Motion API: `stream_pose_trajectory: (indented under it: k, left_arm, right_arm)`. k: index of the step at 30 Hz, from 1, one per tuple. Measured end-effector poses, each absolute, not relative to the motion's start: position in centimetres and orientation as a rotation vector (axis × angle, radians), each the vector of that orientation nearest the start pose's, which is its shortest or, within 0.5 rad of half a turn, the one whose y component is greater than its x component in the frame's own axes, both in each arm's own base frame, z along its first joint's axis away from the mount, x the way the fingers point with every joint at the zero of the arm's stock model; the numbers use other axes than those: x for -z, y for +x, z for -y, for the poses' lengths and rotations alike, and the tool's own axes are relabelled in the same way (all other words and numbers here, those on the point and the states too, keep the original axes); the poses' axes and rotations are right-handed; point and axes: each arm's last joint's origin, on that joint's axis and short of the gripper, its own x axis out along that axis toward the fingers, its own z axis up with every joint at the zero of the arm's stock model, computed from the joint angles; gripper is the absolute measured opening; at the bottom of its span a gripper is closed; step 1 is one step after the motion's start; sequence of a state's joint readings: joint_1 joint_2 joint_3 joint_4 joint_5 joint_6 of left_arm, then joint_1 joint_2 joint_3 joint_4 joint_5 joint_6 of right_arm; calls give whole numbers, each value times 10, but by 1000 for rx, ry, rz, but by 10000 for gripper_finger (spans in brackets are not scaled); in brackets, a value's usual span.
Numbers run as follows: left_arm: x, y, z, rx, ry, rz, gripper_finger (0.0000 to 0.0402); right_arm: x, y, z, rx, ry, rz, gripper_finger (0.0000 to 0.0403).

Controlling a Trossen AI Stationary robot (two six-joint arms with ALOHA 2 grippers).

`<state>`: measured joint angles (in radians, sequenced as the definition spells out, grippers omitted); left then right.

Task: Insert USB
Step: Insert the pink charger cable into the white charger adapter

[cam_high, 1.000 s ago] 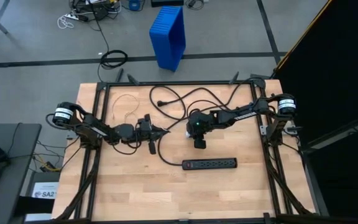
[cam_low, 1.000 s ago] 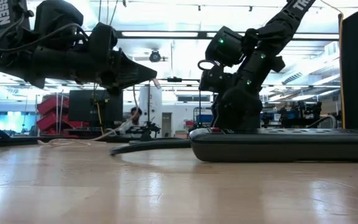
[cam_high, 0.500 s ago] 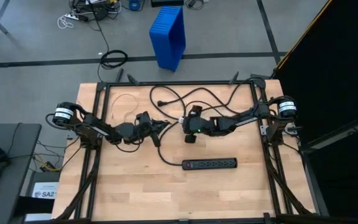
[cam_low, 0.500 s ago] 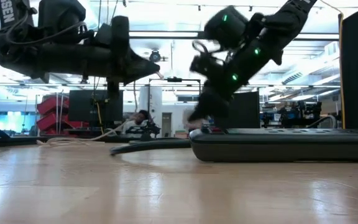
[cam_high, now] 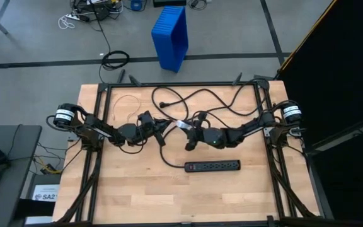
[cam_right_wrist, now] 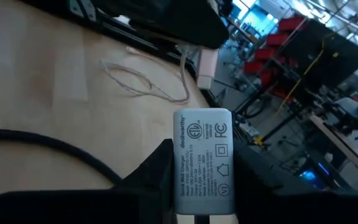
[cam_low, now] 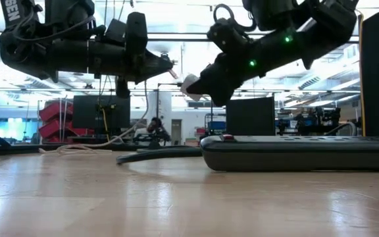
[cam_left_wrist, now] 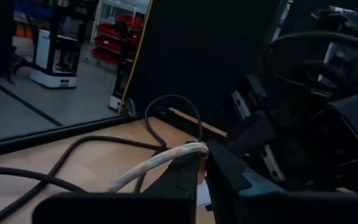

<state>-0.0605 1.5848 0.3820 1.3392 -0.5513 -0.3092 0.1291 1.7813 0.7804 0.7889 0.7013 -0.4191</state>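
Note:
The USB cable is thin, pale and braided. Its loose loop point(cam_high: 126, 104) lies on the table at the far left, and its light plug point(cam_right_wrist: 207, 65) sticks out of my left gripper point(cam_high: 161, 128), which is shut on the cable above the table's middle. My right gripper point(cam_high: 186, 130) is shut on a white charger block point(cam_right_wrist: 201, 155) with a printed label. It holds the block level, facing the plug a short way off point(cam_low: 191, 85). Both grippers are well above the table in the low view. My left gripper pinches the USB cable just behind its plug end point(cam_left_wrist: 190, 149) between its two fingers. The fingers lie level, pointing toward the table's right. The cable is lifted clear here and trails back and down, slack, to the table point(cam_left_wrist: 120, 183). My right gripper pinches the charger block by its two narrow sides point(cam_right_wrist: 179, 180) between its two fingers. The fingers lie about level, pointing toward the table's left. The block is clear of the table, and its labelled face point(cam_right_wrist: 202, 149) shows toward the wrist camera.
A black power strip point(cam_high: 212, 166) lies on the table near the middle right, with its thick black cord point(cam_high: 188, 101) looping across the far side. A blue bin point(cam_high: 171, 36) stands on the floor beyond the table. Bare wood lies along the near side.
My right gripper has risen from low over the table beyond the power strip's left end and gone toward the table's left. It has tipped from pointing down to about level, bringing the white block close to my left gripper. My left gripper has rolled about its own axis and risen slightly.

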Motion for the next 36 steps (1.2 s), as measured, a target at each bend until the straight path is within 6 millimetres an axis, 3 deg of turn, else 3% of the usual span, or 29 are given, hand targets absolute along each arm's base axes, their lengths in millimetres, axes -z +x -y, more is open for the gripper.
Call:
stream_pose_trajectory:
  k: [12, 21, 36]
  left_arm:
    - [-174, 259, -3, -566, -442, 254, 0]
    - [-187, 281, -1, -535, -445, 273, 0]
    - [-177, 300, -1, -596, -480, 264, 0]
  right_arm:
    - [-171, 344, -23, 588, -551, -317, 85]
    - [-172, 345, -15, 612, -547, -320, 85]
    - [-172, 344, -14, 621, -545, -319, 85]
